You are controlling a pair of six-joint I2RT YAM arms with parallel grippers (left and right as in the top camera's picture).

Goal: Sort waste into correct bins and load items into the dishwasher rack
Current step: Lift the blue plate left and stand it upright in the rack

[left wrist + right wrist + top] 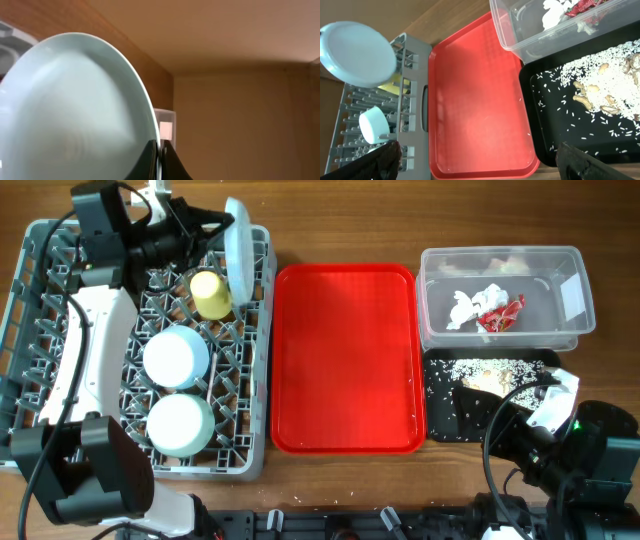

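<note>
Nearest the lens, left arm: white and black, stretched over the dishwasher rack toward its far right corner.

Left pincer: clamped on the rim of the light blue plate, one dark finger on either face.

Inside the rack, near to far: lower pale bowl and upper pale bowl, both upturned, one behind the other. Small yellow cup beyond them, just left of the plate.

Plate position: held on edge over the rack's right-hand rows, thin edge toward the overhead camera. Long axis near-to-far, parallel with the rack's right wall, pincer at the far end. Contact with the pegs: not possible to tell.

Judgement: peg rows directly beneath, so probably a straight descent with no turn needed. Left arm the only one within reach.

Red serving tray: on the table between rack and bins, carrying only a few stray grains.

Clear tub: far right, holding a crumpled white napkin and a clear-and-red wrapper.

Black tray: just in front of the tub, scattered with rice scraps.

Right pincer: low at the near right corner, jaws wide apart, nothing between them, well apart from the plate.
</note>
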